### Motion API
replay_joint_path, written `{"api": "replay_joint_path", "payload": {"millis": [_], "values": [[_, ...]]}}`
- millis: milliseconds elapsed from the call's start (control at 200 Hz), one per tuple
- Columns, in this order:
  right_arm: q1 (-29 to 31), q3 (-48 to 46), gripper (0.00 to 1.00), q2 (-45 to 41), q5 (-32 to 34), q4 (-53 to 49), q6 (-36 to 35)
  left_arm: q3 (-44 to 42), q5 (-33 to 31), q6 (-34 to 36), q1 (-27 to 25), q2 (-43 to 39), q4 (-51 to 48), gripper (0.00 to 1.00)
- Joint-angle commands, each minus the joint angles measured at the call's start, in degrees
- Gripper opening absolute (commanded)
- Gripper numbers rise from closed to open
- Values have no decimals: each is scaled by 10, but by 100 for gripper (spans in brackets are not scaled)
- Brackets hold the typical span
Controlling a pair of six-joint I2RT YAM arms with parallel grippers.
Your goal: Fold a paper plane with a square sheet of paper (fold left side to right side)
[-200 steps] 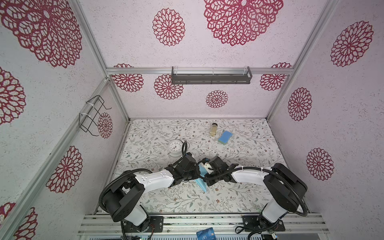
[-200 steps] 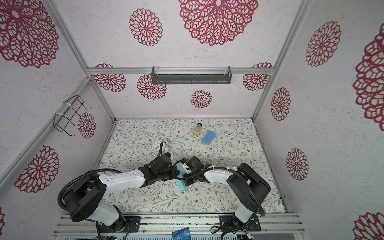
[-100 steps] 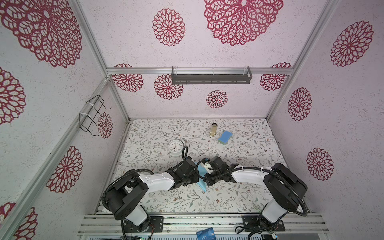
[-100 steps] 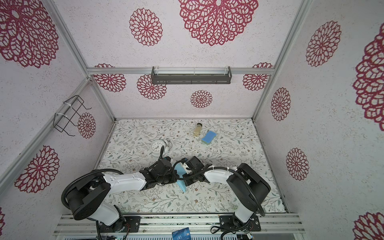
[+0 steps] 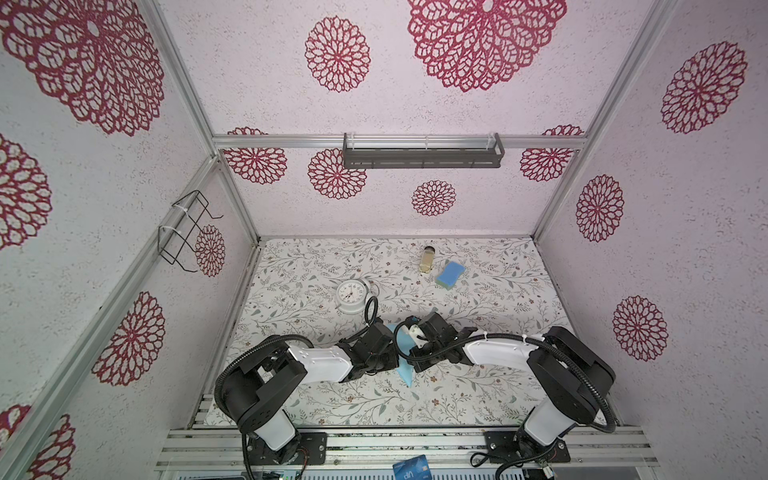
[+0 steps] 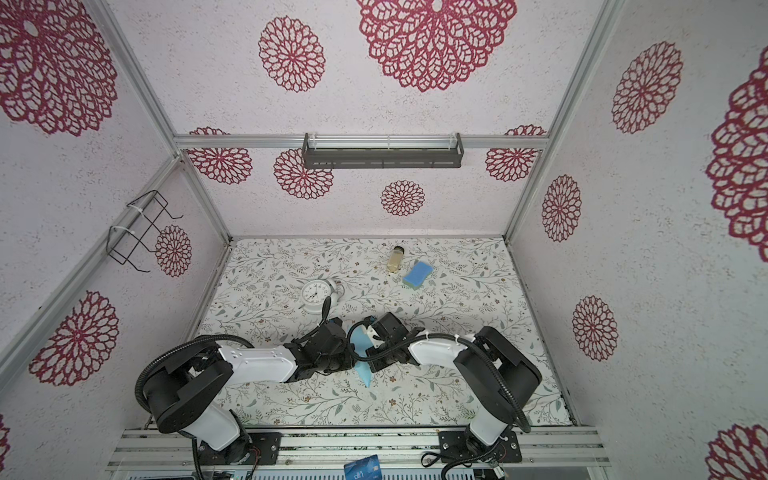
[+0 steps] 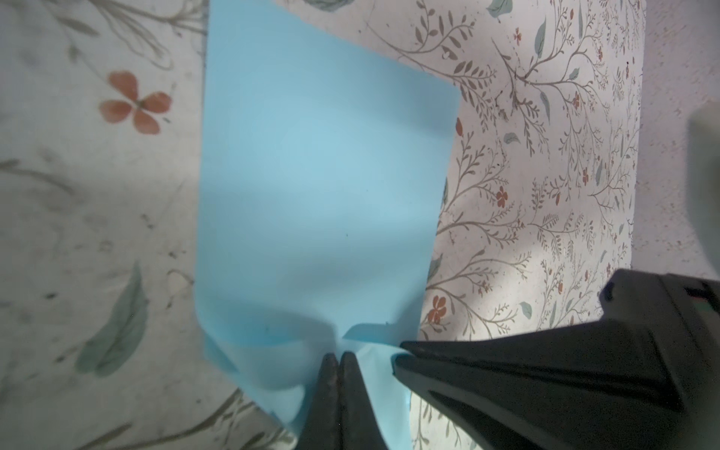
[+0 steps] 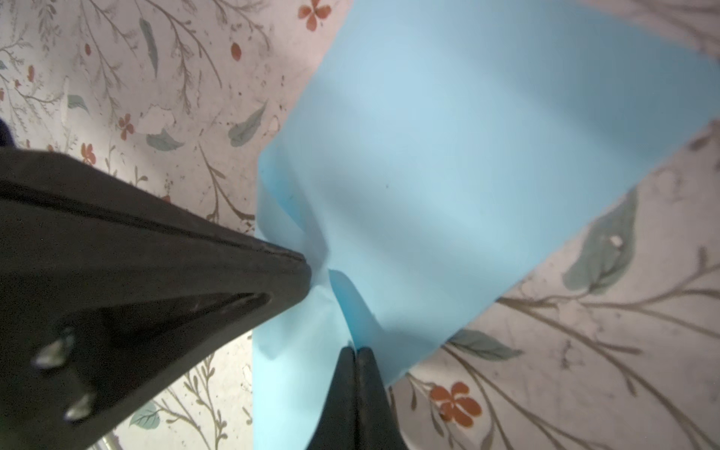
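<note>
The square sheet of paper (image 5: 405,371) is light blue and hangs bent between my two grippers near the table's front middle; both top views show it (image 6: 366,376). My left gripper (image 7: 338,355) is shut on a crumpled edge of the sheet (image 7: 319,175). Close beside it, my right gripper (image 8: 356,350) is shut on the same edge of the sheet (image 8: 467,156). From above, the left gripper (image 5: 390,362) and right gripper (image 5: 417,356) almost touch. The rest of the sheet droops to the floral table. No paper plane is in view.
A white clock (image 5: 351,294) stands just behind the left arm. A small bottle (image 5: 428,258) and a blue sponge (image 5: 450,274) lie at the back right. A dark blue card (image 5: 410,469) rests on the front rail. A wire rack (image 5: 185,230) hangs on the left wall.
My left wrist has moved down toward the table. The paper has come with it. The right arm has hardly moved.
</note>
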Motion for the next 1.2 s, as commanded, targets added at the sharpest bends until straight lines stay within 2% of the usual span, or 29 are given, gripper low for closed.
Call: {"api": "replay_joint_path", "payload": {"millis": [0, 85, 350, 515, 620, 936, 1196], "values": [[-2, 14, 14, -39, -13, -32, 19, -4, -9, -18, -8, 13, 4, 0], [-2, 12, 23, -64, -13, -35, 35, -3, -14, -28, -11, 15, 3, 0], [5, -49, 40, -139, -5, -13, 117, -3, -35, -82, -23, 15, -10, 0], [25, -84, 51, -173, 7, -9, 155, -1, -53, -122, -36, 17, -16, 0], [49, -92, 55, -176, 20, -4, 173, 2, -66, -140, -44, 18, -21, 0], [99, -64, 55, -137, 65, -5, 199, 9, -80, -157, -56, 18, -34, 0], [108, -55, 43, -107, 101, -29, 209, 5, -91, -172, -60, 6, -39, 0]]}}
